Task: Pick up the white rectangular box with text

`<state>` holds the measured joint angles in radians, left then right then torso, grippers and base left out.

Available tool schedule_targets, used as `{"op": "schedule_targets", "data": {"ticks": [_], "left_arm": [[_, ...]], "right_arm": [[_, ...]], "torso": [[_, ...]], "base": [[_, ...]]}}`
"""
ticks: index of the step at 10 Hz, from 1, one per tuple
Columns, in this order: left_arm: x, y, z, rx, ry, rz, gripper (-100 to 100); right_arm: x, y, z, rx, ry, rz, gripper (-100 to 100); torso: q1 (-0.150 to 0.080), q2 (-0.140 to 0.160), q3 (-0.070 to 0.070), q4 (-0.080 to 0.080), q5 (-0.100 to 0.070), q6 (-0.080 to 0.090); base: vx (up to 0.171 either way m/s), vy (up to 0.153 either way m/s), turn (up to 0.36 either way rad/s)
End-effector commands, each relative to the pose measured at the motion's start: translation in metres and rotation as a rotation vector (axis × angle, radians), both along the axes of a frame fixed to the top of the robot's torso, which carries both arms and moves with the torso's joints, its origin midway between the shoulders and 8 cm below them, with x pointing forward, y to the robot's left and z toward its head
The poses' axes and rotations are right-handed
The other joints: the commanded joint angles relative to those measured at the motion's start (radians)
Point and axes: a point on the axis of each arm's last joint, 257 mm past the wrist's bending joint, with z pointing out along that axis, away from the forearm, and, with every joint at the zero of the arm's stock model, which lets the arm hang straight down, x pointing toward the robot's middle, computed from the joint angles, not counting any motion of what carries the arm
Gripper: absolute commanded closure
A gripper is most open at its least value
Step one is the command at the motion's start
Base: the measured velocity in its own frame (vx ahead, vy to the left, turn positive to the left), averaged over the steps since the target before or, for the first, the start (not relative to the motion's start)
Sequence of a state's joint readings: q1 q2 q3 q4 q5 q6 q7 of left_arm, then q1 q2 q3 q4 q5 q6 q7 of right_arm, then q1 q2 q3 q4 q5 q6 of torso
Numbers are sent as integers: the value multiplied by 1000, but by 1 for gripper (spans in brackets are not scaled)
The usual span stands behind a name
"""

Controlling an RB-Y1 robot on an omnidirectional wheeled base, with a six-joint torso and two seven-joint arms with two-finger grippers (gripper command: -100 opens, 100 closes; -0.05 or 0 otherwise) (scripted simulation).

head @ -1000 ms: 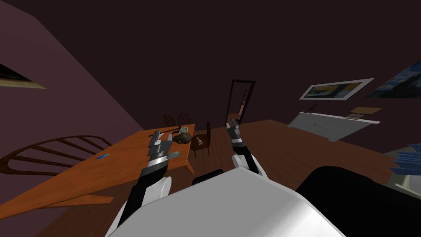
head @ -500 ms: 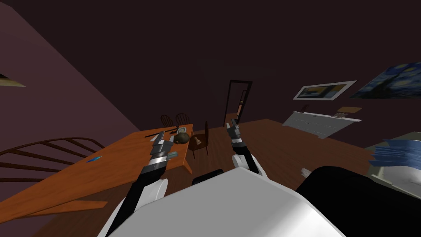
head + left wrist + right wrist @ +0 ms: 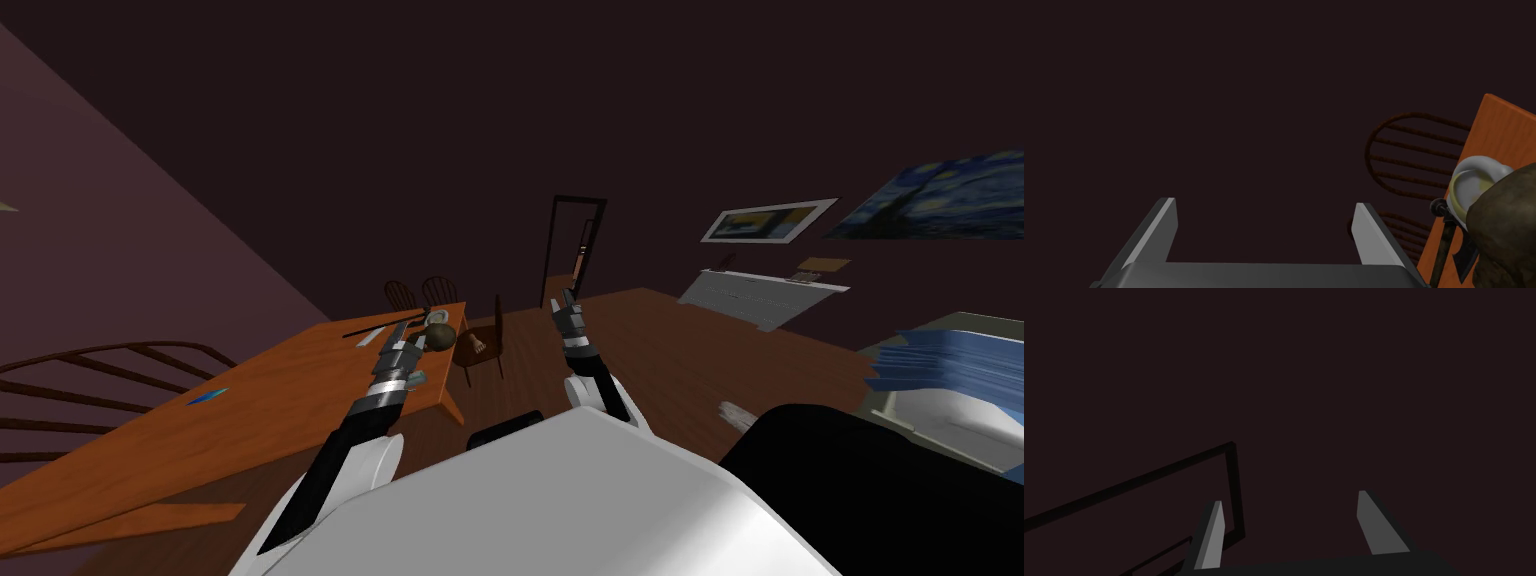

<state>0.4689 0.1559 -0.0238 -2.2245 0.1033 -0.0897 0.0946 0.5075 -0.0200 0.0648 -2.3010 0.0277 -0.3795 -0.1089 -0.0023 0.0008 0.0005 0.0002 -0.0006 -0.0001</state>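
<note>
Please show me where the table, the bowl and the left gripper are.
table (image 3: 280,385), head view, bare top.
bowl (image 3: 1471,190), left wrist view, inner wall.
left gripper (image 3: 1264,202), left wrist view, midway between fingertips.

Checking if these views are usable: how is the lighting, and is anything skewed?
Head view: dim, rolled, walls splaying; the table slants with the camera. Left wrist view: dark, the open left gripper and table corner catch light. Right wrist view: darker, the right gripper dull grey.
</note>
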Motion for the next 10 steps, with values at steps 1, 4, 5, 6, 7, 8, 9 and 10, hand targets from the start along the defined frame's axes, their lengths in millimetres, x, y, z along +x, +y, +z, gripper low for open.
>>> {"op": "schedule_targets", "data": {"ticks": [1,4,5,6,7,8,9,10], "left_arm": [[5,3,-14,-2,53,5,-100],[10,8,-33,-7,122,11,-100],[13,13,-45,-11,164,16,-100],[13,13,-49,-12,180,17,-100],[15,18,-62,-17,225,23,-100],[15,18,-66,-17,241,23,-100],[17,23,-79,-22,282,29,-100],[17,23,-85,-23,305,30,-100]], "right_arm": [[0,0,0,0,0,0,0],[0,0,0,0,0,0,0],[0,0,0,0,0,0,0],[0,0,0,0,0,0,0],[0,0,0,0,0,0,0],[0,0,0,0,0,0,0],[0,0,0,0,0,0,0],[0,0,0,0,0,0,0]], "torso": [[0,0,0,0,0,0],[0,-1,0,0,0,0],[1,-1,-1,0,0,0],[1,-1,-1,0,0,0],[1,-1,-1,0,0,0],[1,-1,-1,0,0,0],[1,-1,-1,0,0,0],[1,-1,-1,0,0,0]], "base": [[-12,-35,-47],[1,-29,-32],[7,-30,-51],[5,-23,-21],[7,-28,-47],[6,-24,-18],[15,-29,-46],[15,-22,-18]]}}
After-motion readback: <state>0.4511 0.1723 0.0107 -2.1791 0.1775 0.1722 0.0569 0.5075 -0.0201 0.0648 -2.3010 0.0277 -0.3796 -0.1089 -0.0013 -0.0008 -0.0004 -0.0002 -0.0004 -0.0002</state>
